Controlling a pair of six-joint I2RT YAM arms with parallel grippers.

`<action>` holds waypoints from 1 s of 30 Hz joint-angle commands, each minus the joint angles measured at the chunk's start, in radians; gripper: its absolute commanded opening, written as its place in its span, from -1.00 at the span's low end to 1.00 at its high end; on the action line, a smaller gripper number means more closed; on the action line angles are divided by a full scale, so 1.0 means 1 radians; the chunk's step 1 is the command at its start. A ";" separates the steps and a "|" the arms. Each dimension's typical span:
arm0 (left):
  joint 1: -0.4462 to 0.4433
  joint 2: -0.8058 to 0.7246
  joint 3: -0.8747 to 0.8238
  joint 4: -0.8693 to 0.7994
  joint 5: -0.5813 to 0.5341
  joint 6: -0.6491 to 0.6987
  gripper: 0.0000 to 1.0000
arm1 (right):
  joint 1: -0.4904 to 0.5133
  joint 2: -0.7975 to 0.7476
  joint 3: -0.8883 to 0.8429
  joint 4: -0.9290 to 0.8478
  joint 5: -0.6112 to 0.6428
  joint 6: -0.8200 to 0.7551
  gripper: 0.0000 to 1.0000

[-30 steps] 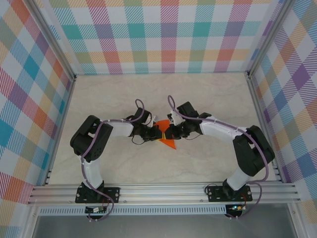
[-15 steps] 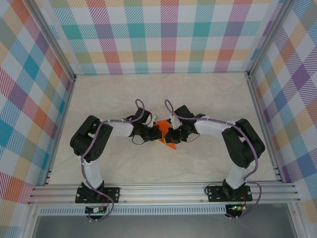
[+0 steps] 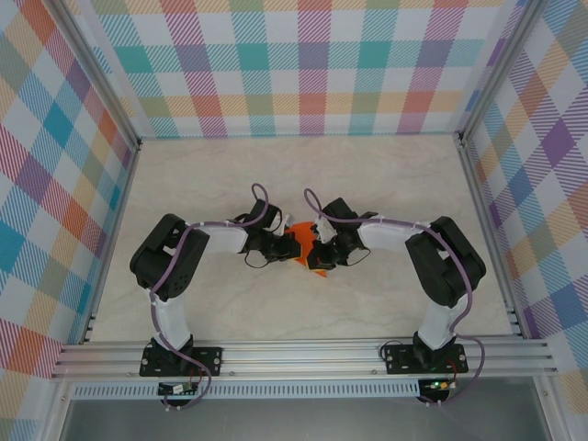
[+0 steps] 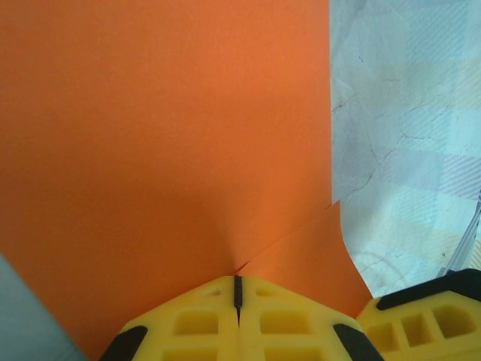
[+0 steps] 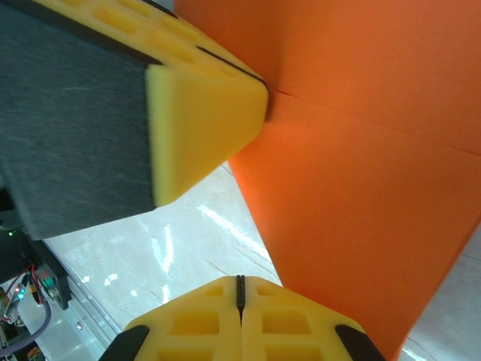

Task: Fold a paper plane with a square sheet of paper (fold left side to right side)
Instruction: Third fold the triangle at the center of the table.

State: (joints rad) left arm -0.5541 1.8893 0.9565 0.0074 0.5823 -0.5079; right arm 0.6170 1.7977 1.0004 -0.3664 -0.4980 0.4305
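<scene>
**Top external view.** Pale marbled counter [image 3: 386,184], enclosed by plaid-patterned wall panels [image 3: 312,64]. Thin bright orange sheet of paper [image 3: 317,268], creased into a smaller angular shape, about the middle of the counter. Flanked closely by left fingers [image 3: 288,245] on one side and right fingers [image 3: 322,252] on the other, both touching it. Finger state too small to tell here.

**Left wrist view.** Yellow left fingers [image 4: 203,320] clenched tight, tips pressed together with a thin dark seam between. Sheet of paper [image 4: 165,135] spread across most of the frame and reaching those tips. One diagonal flap edge running from the seam up toward the right. Cannot tell whether pinched or merely pressed down. Bare counter [image 4: 406,135] to the right. Right fingers [image 4: 430,307] at the lower right corner, just beside the paper's edge.

**Right wrist view.** Right fingers [image 5: 278,323] likewise clenched, tips sealed along a dark seam. Sheet of paper [image 5: 376,165] over the upper right, one straight crease across it, lower edge passing behind these fingertips; grip on it not discernible. Left fingers [image 5: 203,113] as a yellow wedge with a grey face, tip touching the paper at the crease. Glossy counter [image 5: 188,241] below.
</scene>
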 commanded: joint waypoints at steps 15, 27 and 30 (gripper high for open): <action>-0.004 0.017 -0.018 -0.109 -0.124 0.029 -1.00 | 0.007 0.030 -0.028 -0.052 0.055 -0.007 -1.00; -0.004 0.021 -0.017 -0.112 -0.134 0.030 -1.00 | 0.005 0.019 -0.059 -0.066 0.076 -0.012 -1.00; -0.004 0.024 -0.014 -0.118 -0.139 0.034 -1.00 | -0.004 -0.002 -0.089 -0.048 0.064 0.000 -1.00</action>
State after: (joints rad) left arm -0.5552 1.8877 0.9600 -0.0002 0.5678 -0.5041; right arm 0.6182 1.8084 0.9604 -0.3634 -0.4507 0.4301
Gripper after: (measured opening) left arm 0.043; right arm 0.044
